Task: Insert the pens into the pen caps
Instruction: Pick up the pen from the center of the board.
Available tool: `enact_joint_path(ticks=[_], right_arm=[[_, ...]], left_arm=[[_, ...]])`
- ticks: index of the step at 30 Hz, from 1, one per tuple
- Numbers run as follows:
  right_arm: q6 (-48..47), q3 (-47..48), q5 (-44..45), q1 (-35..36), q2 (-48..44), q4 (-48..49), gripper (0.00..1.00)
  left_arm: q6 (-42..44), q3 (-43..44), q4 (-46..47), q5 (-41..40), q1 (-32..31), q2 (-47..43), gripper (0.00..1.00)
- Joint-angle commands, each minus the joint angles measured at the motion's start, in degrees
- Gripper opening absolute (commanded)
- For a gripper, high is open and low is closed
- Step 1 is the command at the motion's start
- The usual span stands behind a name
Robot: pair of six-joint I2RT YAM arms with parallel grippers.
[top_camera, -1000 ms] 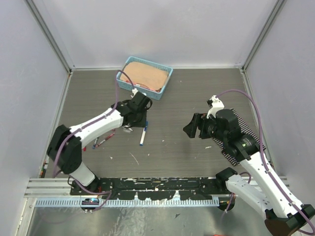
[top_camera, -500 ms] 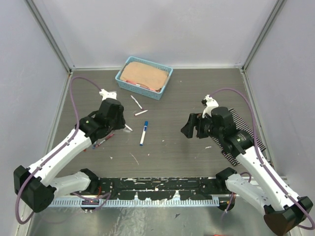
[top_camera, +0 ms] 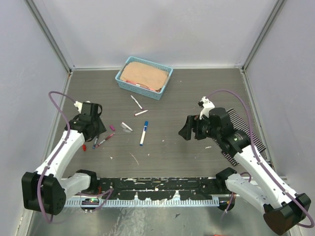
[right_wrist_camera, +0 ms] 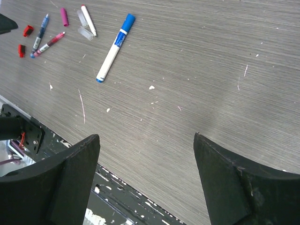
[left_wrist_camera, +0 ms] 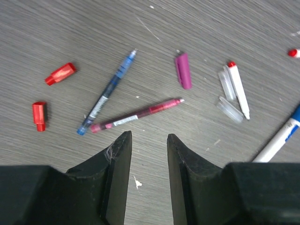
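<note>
Loose pens lie at the table's left: a blue pen (left_wrist_camera: 107,92), a maroon pen (left_wrist_camera: 136,115) and a white pen with a red tip (left_wrist_camera: 239,89). A larger blue-capped marker (top_camera: 143,132) lies to their right. Pen caps lie among them: two red caps (left_wrist_camera: 61,73), a magenta cap (left_wrist_camera: 183,70) and clear caps (left_wrist_camera: 226,84). My left gripper (left_wrist_camera: 149,135) hangs open above the maroon pen, holding nothing. Two more white pens (top_camera: 136,102) lie near the basket. My right gripper (right_wrist_camera: 146,136) stands wide open over bare table at centre right (top_camera: 184,129).
A blue basket (top_camera: 167,81) with a tan pad inside stands at the back centre. A striped black mat (top_camera: 248,130) lies under the right arm. A metal rail (top_camera: 147,189) runs along the near edge. Grey walls close in both sides.
My left arm has swung from beside the basket down and left to over the pen cluster, uncovering the white pens near the basket. The right gripper has drifted slightly left.
</note>
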Motion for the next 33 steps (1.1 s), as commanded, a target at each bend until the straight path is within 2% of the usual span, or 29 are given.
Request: enact_joint_path(ticks=[1, 6, 12, 18, 28, 33], right_arm=[[-1.8, -0.4, -1.1, -0.2, 0.9, 3.8, 0.85], [-3.0, -0.6, -1.2, -0.2, 1.8, 3.8, 0.85], [-3.0, -1.2, -1.4, -0.2, 1.6, 3.9, 0.85], [-4.1, -1.6, -2.6, -0.2, 2.6, 4.0, 0.86], [-5.0, -2.4, -5.2, -0.2, 4.8, 5.6, 0.85], [-5.0, -2.4, -5.9, -0.2, 5.2, 5.9, 0.85]], left_arm=[[0.2, -0.3, 1.7, 0.0, 3.7, 1.6, 0.42], [3.6, 0.4, 3.5, -0.6, 4.1, 4.3, 0.45], [5.7, 1.2, 2.1, -6.0, 4.7, 7.4, 0.5], [5.9, -0.2, 5.1, -3.4, 6.6, 10.1, 0.52], [7.1, 2.5, 5.9, -2.7, 8.0, 18.4, 0.51], [7.2, 4.1, 5.2, -3.6, 8.4, 21.9, 0.46]])
